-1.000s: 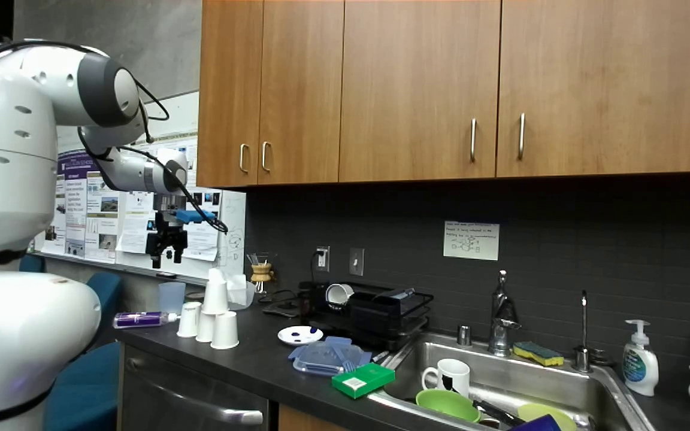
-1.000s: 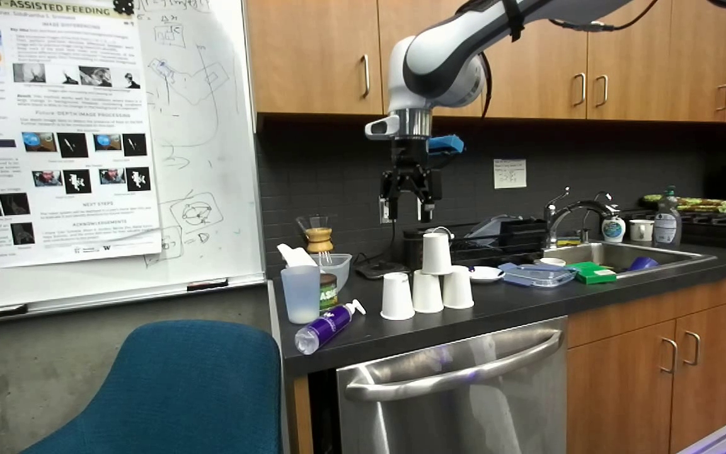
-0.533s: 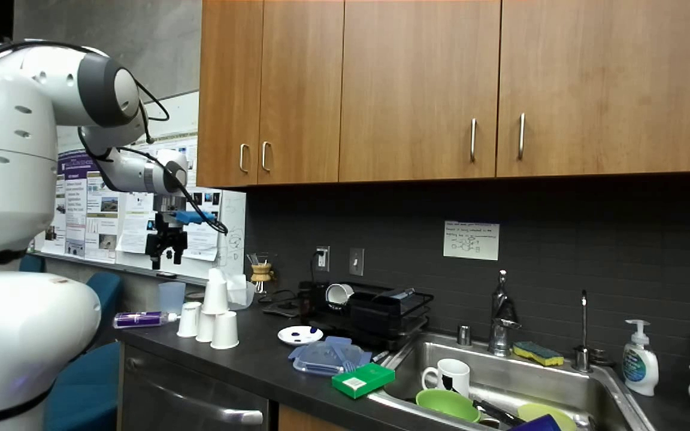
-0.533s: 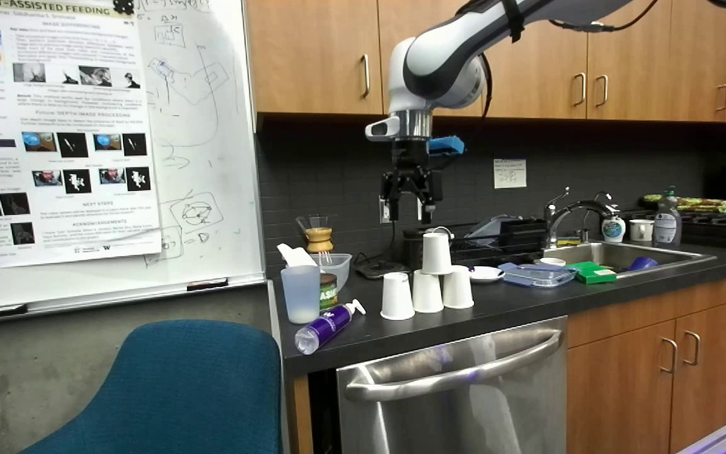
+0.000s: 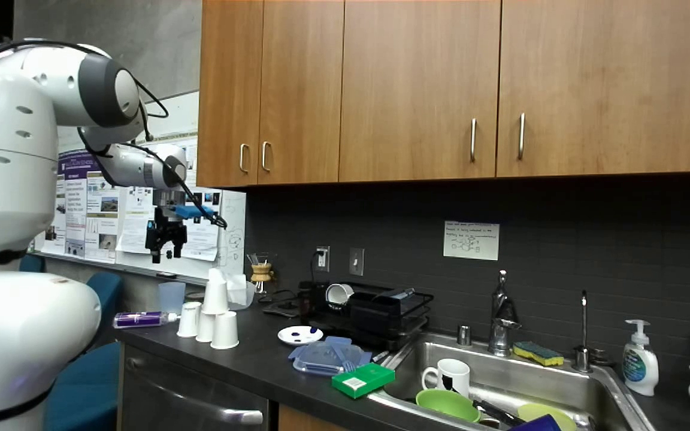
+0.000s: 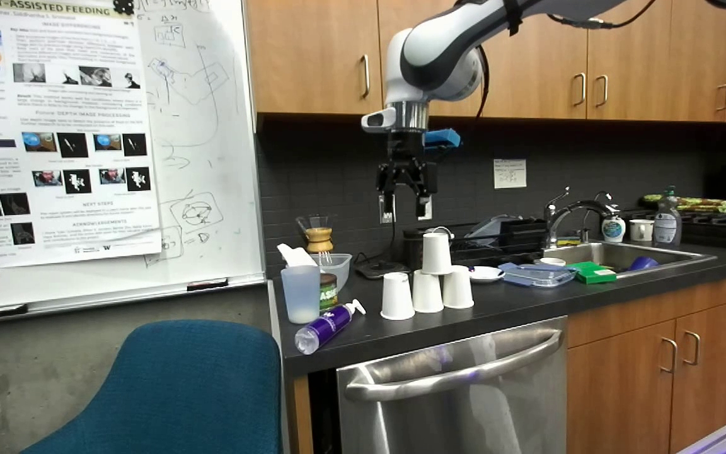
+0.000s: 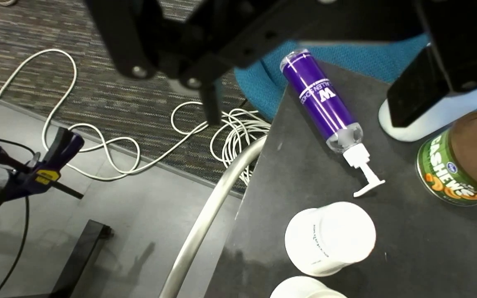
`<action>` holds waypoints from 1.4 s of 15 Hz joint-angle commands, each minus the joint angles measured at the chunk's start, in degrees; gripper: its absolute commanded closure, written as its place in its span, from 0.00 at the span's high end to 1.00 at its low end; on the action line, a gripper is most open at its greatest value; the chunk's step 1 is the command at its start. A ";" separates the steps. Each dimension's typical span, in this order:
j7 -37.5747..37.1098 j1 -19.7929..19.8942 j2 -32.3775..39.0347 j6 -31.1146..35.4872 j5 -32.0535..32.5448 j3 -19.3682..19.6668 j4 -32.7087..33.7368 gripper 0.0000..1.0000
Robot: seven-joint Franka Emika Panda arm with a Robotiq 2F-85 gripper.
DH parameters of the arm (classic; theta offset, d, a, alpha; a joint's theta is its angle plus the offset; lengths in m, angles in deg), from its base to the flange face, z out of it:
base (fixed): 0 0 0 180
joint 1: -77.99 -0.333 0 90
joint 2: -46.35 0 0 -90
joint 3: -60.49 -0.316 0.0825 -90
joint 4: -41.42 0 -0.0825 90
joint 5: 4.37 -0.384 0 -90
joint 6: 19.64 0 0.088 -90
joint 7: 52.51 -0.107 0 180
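My gripper (image 6: 406, 207) hangs fingers-down above the counter, its jaws wide apart with nothing between them. Below it, white paper cups stand upside down in a small stack. The top cup (image 6: 437, 253) rests over two others, while another cup (image 6: 397, 296) stands at the left of the row. Two white cups (image 7: 333, 238) show at the bottom of the wrist view; the rest lie outside it. A purple pump bottle (image 7: 321, 99) lies on its side near the counter corner, seen between the fingers but well below them. The gripper touches nothing.
A bluish cup (image 6: 300, 293), a cashew can (image 7: 449, 165) and a clear bowl (image 6: 336, 268) stand behind the bottle. Along the counter are a plate (image 5: 300, 335), a lidded container (image 5: 324, 358), a green box (image 5: 363, 380), a dish rack (image 5: 381, 311) and the sink (image 5: 417, 365). Cabinets (image 5: 417, 90) overhang.
My gripper has risen a little. The jaws have stayed open. The cups and the bottle have not moved.
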 commanded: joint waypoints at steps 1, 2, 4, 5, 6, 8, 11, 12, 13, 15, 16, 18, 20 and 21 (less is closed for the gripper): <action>-1.24 -0.54 1.58 -3.12 1.36 -0.42 4.93 1.00; -1.39 -0.58 2.06 -3.94 1.48 -0.44 6.28 1.00; -1.62 -0.53 3.25 -5.88 1.46 -0.35 9.77 1.00; -1.13 -0.44 4.12 -7.02 1.42 -0.30 11.82 1.00; -0.96 -0.39 5.01 -7.73 1.79 -0.26 13.62 1.00; -0.58 -0.34 7.23 -9.50 2.70 -0.22 17.86 1.00; -0.37 -0.39 11.31 -12.71 3.30 -0.22 24.79 1.00; -0.44 -0.39 12.45 -13.27 3.41 -0.15 26.36 1.00; -0.29 -0.38 13.61 -13.87 3.19 -0.15 28.00 1.00; 0.44 -0.14 14.95 -12.50 2.66 -0.12 28.75 1.00; 0.92 -0.01 15.54 -11.72 2.22 -0.20 28.88 1.00; 1.51 -0.05 16.49 -9.55 2.53 -0.28 28.26 1.00; 2.05 -0.02 17.58 -7.79 2.42 -0.33 27.87 1.00; 2.30 0.11 18.20 -7.35 2.20 -0.33 27.91 1.00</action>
